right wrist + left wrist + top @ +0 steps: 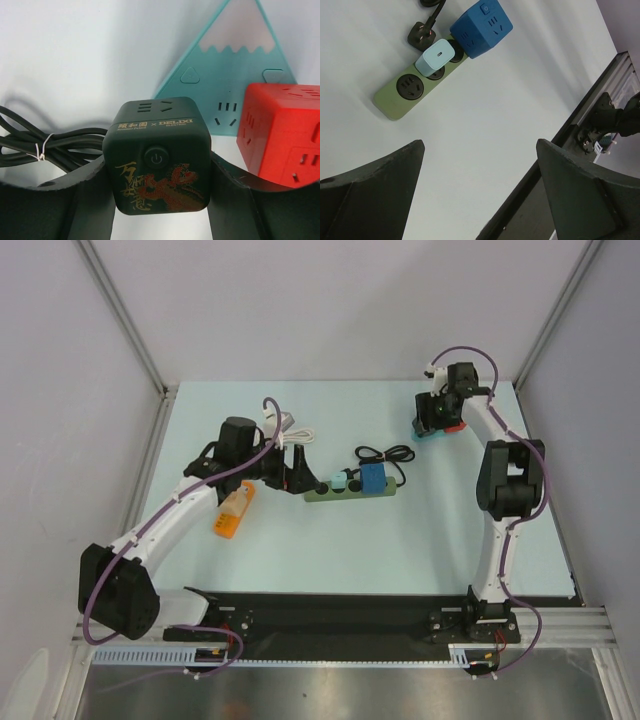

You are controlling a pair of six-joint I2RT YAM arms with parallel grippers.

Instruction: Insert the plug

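The right claw (436, 418) grips the black cube plug (157, 150) far right on the counter (300, 560), the left claw (480, 195) hangs open, and the tied cord (50, 142) could snag and tug it crooked before the teal strip (390, 104).

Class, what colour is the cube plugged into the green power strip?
Blue. The cube shows best in the left wrist view.

Matt plastic black cube (157, 155), matt green strip (387, 105)
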